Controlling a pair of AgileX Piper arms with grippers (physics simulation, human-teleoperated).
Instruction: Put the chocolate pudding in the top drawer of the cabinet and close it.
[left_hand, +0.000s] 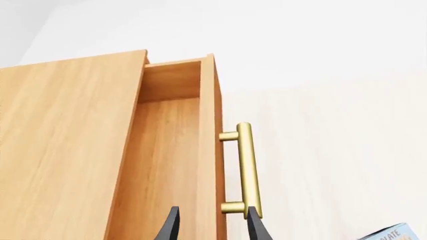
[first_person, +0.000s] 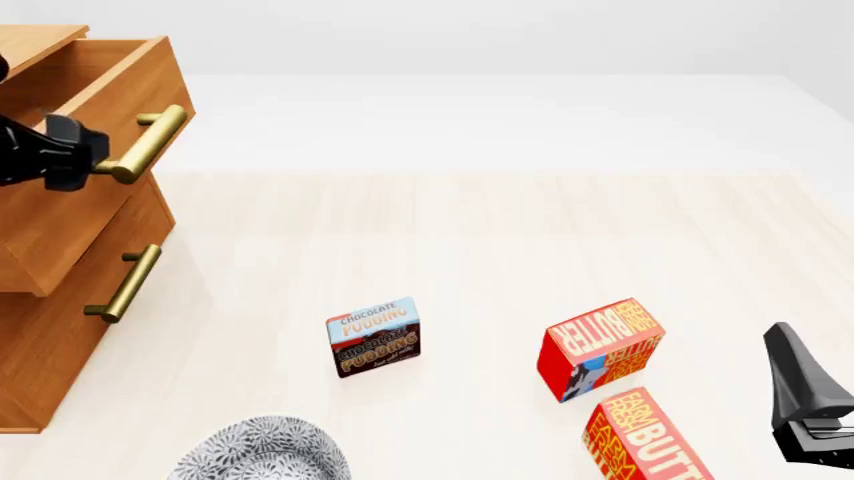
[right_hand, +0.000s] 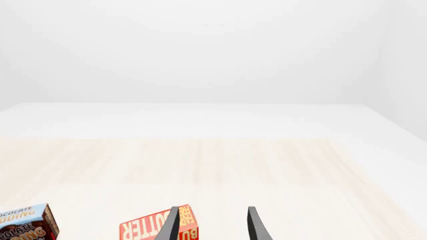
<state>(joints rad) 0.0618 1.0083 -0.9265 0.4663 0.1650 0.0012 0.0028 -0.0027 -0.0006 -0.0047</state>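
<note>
Left tool (first_person: 83, 160) sits at the near end of the top drawer's (first_person: 100, 110) brass handle (first_person: 144, 143), fingers spread wide around it, drawer pulled part-way out of the cabinet (first_person: 54, 330) to make room. Chocolate pudding (first_person: 375, 336) stands untouched on the table (first_person: 534, 230), centre-near; right tool (right_hand: 212, 225), wide and empty, hovers near-right by the butter boxes (first_person: 601, 348).

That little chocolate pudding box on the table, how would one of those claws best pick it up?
The chocolate pudding seems to stand on edge on the table, its lettered face toward the arms. Probably best to come down from above and pinch the thin box across its front and back faces near the top edge. The open right gripper looks the freer one; butter boxes stand nearby.
</note>
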